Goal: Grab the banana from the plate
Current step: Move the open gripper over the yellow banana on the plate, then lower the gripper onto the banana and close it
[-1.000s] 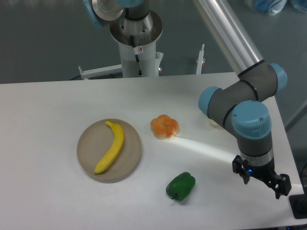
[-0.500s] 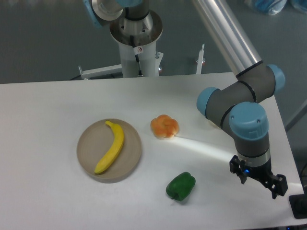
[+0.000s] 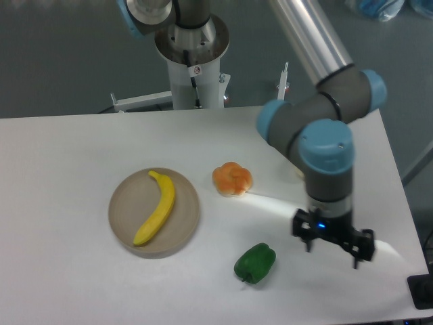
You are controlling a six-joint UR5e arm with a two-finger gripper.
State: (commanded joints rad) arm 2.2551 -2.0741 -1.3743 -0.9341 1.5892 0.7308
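The banana (image 3: 155, 207) lay diagonally on the plate (image 3: 125, 202), untouched. The gripper (image 3: 332, 242) hung well right beside the pepper (image 3: 255, 263), its fingers spread, empty.

Yellow banana (image 3: 156, 208), dark tip, on beige-tan plate (image 3: 126, 203). Right of plate: orange bun (image 3: 232, 179), green pepper (image 3: 255, 263). White table (image 3: 67, 156).

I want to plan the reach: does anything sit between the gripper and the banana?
Yes. The green bell pepper lies on the table between the gripper and the banana on the plate. The orange bun sits farther back, off that line.
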